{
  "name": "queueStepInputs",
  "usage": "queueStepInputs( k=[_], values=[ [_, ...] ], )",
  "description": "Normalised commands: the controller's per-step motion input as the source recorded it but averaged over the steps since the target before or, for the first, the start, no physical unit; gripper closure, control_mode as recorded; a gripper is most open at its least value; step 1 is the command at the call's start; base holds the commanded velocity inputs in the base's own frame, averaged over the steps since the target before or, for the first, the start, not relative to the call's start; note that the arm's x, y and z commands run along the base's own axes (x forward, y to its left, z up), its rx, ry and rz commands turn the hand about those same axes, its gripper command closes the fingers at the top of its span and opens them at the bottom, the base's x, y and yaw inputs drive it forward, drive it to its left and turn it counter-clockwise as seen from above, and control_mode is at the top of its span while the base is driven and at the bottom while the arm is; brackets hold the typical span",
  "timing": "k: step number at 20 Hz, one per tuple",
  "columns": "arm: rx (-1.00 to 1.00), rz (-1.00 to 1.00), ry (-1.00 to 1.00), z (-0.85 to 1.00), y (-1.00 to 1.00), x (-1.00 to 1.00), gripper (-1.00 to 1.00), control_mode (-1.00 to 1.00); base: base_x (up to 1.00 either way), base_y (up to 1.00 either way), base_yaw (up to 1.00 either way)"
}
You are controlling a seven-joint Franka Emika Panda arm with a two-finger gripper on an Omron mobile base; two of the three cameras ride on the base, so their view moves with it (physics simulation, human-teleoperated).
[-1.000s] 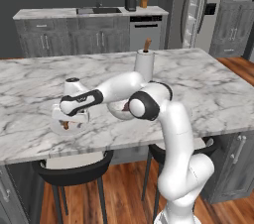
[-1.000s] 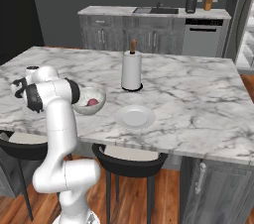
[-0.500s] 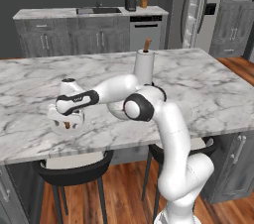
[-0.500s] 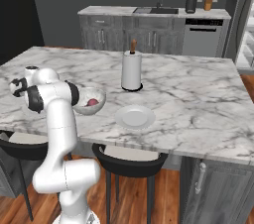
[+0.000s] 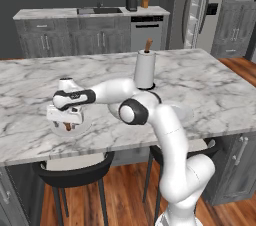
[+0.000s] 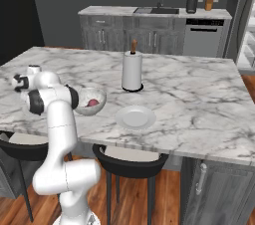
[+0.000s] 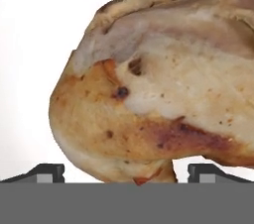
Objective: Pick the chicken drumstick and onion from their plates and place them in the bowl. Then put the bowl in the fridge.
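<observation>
Hand view, chicken drumstick (image 7: pixel 163 89): golden-brown, lumpy, pale patches, on a white plate (image 7: pixel 34 44).
Gripper (image 7: pixel 126 172): fingertips spread either side of the drumstick, directly over it, grip uncertain.
Onion (image 6: pixel 92 103): inside bowl (image 6: pixel 89 101).

The golden-brown chicken drumstick (image 7: pixel 163 84) lies on its white plate (image 5: pixel 82 126); the reddish onion (image 6: pixel 92 103) seemingly sits inside the bowl (image 6: pixel 90 100).

plates 2 (image 6: pixel 135 117) (image 5: pixel 85 123) | bowl 1 (image 6: pixel 90 100) | onion 1 (image 6: pixel 92 103) | chicken drumstick 1 (image 7: pixel 163 94) | paper-towel roll 1 (image 6: pixel 132 70)
</observation>
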Motion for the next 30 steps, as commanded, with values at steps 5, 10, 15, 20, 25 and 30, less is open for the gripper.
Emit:
queueStepInputs(
  k=[5,10,15,20,25,30],
  values=[
    [-0.08,0.0,0.16,-0.24,-0.03,0.0,1.0,-1.0,0.0,0.0,0.0],
    [-0.07,0.0,0.02,-0.16,-0.07,-0.07,1.0,-1.0,0.0,0.0,0.0],
    [-0.01,0.0,-0.04,-0.04,-0.24,-0.19,1.0,-1.0,0.0,0.0,0.0],
    [0.0,0.0,-0.13,0.12,-0.33,-0.23,1.0,-1.0,0.0,0.0,0.0],
    [0.05,0.0,-0.12,0.31,-0.46,-0.27,1.0,-1.0,0.0,0.0,0.0],
    [0.07,0.01,-0.18,0.36,-0.55,-0.33,1.0,-1.0,0.0,0.0,0.0]
  ],
)
